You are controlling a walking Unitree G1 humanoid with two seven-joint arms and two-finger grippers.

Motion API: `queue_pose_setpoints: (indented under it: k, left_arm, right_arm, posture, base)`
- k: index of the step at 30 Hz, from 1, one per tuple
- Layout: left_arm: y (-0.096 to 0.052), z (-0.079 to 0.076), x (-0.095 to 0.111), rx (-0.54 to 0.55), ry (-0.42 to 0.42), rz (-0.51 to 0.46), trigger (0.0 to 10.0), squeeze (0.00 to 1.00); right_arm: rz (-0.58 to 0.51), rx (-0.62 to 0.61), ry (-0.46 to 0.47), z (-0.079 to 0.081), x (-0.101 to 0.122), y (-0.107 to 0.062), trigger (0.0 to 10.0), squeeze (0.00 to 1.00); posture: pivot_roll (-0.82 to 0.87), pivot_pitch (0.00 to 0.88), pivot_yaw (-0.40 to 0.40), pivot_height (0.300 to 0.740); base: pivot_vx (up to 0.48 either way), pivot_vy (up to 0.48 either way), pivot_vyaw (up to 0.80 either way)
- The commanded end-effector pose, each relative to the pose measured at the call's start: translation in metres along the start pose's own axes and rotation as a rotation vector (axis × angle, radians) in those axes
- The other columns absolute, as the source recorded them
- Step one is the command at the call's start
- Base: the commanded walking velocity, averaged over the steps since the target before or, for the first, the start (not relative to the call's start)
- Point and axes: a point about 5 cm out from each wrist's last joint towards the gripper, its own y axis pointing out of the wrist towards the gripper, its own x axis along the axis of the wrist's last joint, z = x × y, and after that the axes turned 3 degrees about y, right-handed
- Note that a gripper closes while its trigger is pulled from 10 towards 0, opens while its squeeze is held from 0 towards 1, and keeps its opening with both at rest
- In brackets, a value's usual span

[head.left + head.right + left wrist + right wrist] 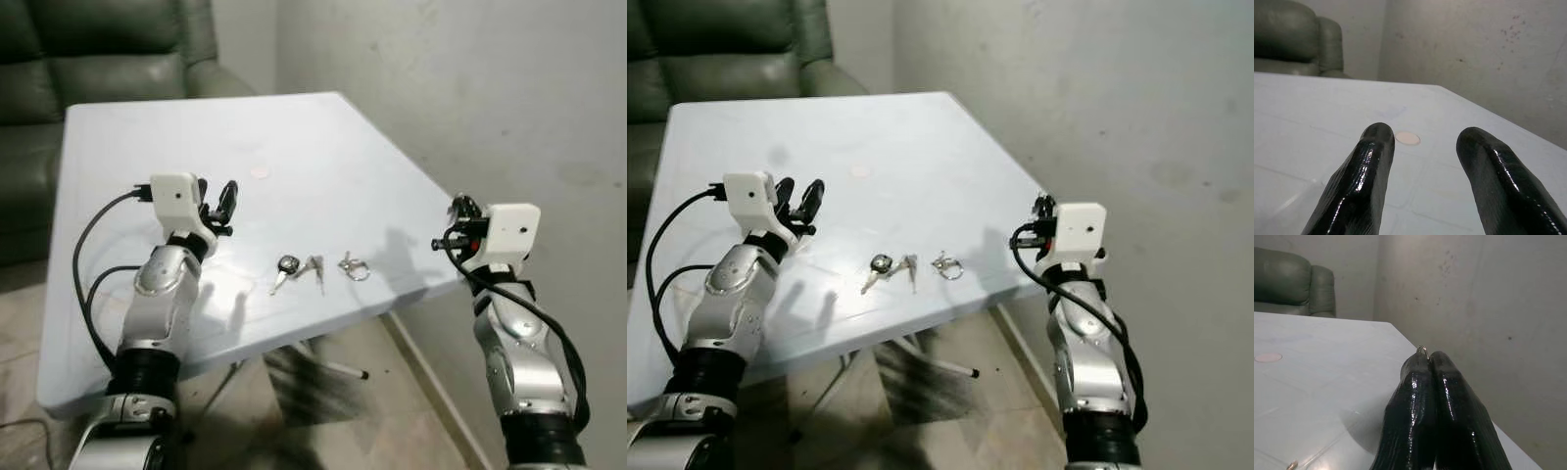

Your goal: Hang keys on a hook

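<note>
The keys [297, 270] lie flat on the pale blue table [294, 147], just below the middle of the left eye view, near the table's front edge. Beside them to the right, apart from them, lies a small key ring [354, 266]. Further up the tabletop, above the middle of the frame, sits a small pinkish round spot [259, 172].

The right gripper [1428, 357] is at the right of the frame, just off the table's right corner, level with its edge. Its two black fingers [1410, 421] are pressed together, and a small bit of metal ring [1422, 350] pokes out at their tips; what it belongs to is too small to tell.

The left gripper [223, 204] is over the table in the left half of the frame, left of the keys and well apart from them. Its fingers [1364, 176] stand spread with a clear gap, holding nothing.

A dark green sofa [88, 49] fills the upper left, and a grey wall [470, 88] the upper right.
</note>
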Motion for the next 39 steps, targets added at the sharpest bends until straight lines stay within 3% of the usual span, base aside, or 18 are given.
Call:
queue_pose_setpoints:
  k: [1,39]
  left_arm:
    - [0.0028,-0.007,0.0015,-0.018,0.002,-0.007,10.0,0.0]
    - [0.0042,-0.01,0.0028,-0.031,0.05,-0.017,10.0,0.0]
  right_arm:
    - [-0.007,-0.016,-0.011,-0.0072,0.0032,0.0008,10.0,0.0]
    - [-0.001,-0.024,-0.014,-0.0082,0.0026,0.001,10.0,0.0]
  posture:
    - [-0.15,0.0,-0.044,0.74]
    - [-0.15,0.0,-0.033,0.74]
  base:
    - [0.0,0.0,-0.71]
    - [0.0,0.0,-0.71]
